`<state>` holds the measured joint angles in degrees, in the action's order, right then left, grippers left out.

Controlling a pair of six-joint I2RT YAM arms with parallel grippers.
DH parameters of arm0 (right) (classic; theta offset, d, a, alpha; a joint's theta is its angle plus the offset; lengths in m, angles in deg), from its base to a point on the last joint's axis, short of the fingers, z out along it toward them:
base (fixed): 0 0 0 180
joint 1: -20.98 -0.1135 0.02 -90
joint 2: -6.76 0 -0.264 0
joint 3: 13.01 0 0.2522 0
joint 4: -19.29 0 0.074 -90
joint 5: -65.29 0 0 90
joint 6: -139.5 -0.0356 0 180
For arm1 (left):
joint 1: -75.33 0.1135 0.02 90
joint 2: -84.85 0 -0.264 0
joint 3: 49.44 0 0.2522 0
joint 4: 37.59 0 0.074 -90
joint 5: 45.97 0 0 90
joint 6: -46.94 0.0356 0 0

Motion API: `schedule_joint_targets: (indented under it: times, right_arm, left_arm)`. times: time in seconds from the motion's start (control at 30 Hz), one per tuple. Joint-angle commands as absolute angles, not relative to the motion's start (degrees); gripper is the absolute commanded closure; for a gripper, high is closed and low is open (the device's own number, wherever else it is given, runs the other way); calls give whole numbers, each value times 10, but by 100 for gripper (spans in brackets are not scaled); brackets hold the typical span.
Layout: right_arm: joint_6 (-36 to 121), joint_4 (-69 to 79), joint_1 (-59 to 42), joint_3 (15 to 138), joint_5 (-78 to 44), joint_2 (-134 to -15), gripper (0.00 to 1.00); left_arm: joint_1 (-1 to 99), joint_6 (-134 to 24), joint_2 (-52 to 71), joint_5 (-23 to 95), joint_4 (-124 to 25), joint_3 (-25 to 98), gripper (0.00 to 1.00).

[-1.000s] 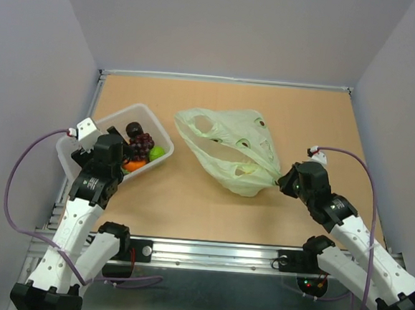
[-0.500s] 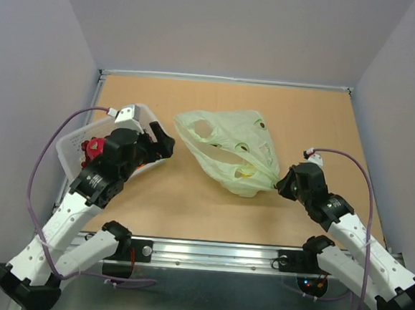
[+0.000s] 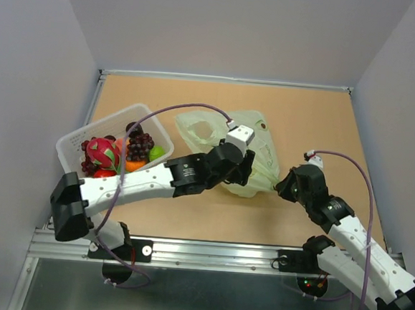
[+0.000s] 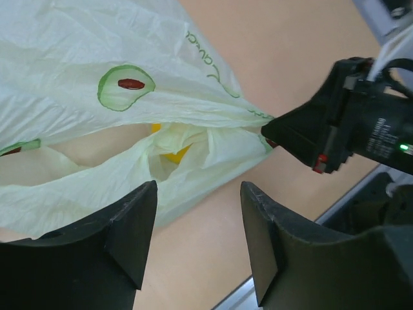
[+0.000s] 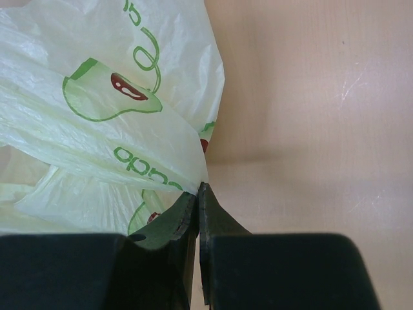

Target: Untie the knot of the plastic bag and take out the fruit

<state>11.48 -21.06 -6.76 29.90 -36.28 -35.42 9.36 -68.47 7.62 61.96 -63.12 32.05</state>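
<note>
The pale green plastic bag [image 3: 256, 134] lies mid-table, its handle loops [image 3: 201, 131] open; no knot shows. My left gripper [image 3: 240, 173] is open and empty, hovering just over the bag's near edge. In the left wrist view the bag [image 4: 97, 71] lies ahead of the open left gripper [image 4: 197, 239], with a yellow fruit [image 4: 173, 152] showing through its mouth. My right gripper [image 3: 282, 182] is shut on the bag's right corner; the right wrist view shows the right gripper [image 5: 198, 192] pinching the plastic [image 5: 116, 116]. A dragon fruit [image 3: 101, 151], dark grapes [image 3: 141, 144], a lime [image 3: 157, 152] and an orange [image 3: 134, 165] lie in the basket.
The white basket [image 3: 76, 139] stands at the table's left. My left arm [image 3: 140, 182] stretches across the near middle of the table. The right gripper's black body [image 4: 335, 126] is close ahead of the left one. Grey walls enclose the table.
My left arm has swung from over the basket across to the bag's near edge, empty. The basket's fruit shows again. The right gripper has kept its hold on the bag's corner.
</note>
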Motion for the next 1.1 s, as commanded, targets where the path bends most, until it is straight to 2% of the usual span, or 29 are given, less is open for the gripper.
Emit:
schedule_joint_targets:
  times: [0.0, 0.17, 0.5, 0.83, 0.97, 1.07]
  right_arm:
    - [109, -202, -66, 297, -361, -345, 91]
    - [102, -202, -65, 299, -360, -344, 91]
    - [86, -194, -64, 305, -376, -370, 91]
    - [91, -183, -65, 317, -385, -396, 91]
    - [97, -181, -65, 319, -383, -403, 90]
    - [104, -182, -65, 315, -382, -398, 91]
  left_arm:
    - [96, -643, 22, 679, -593, 353, 38]
    - [96, -637, -49, 669, -590, 356, 42]
    - [27, -653, -109, 520, -562, 270, 58]
    - [5, -660, -162, 425, -538, 242, 63]
    - [-6, -654, -180, 422, -537, 258, 64]
    - [-10, -652, -150, 435, -530, 274, 64]
